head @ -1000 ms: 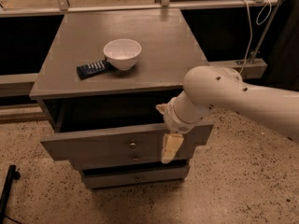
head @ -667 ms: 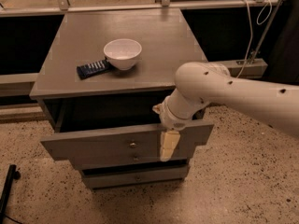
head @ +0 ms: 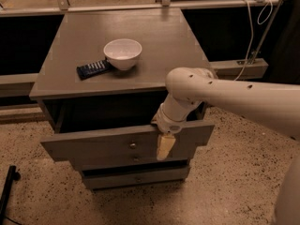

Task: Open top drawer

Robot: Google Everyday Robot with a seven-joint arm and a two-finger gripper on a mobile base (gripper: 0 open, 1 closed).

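The top drawer (head: 103,144) is a grey drawer with a long front panel and a small round metal knob (head: 133,145). It stands pulled out from the grey cabinet (head: 154,46), with a dark gap behind its front panel. My gripper (head: 164,146) hangs over the drawer front's upper edge, right of the knob. One pale finger (head: 164,147) lies against the outside of the panel. The white arm comes in from the right.
A white bowl (head: 123,53) and a dark flat remote-like object (head: 93,69) sit on the cabinet top. Two lower grey drawers (head: 136,177) sit below the top one. A speckled floor surrounds the cabinet. A dark pole foot (head: 8,186) is at the lower left. A cable (head: 253,27) hangs at the upper right.
The arm's elbow has shifted a little to the left and closer to the cabinet. The gripper stays at the drawer front's edge. The drawer's position looks about the same.
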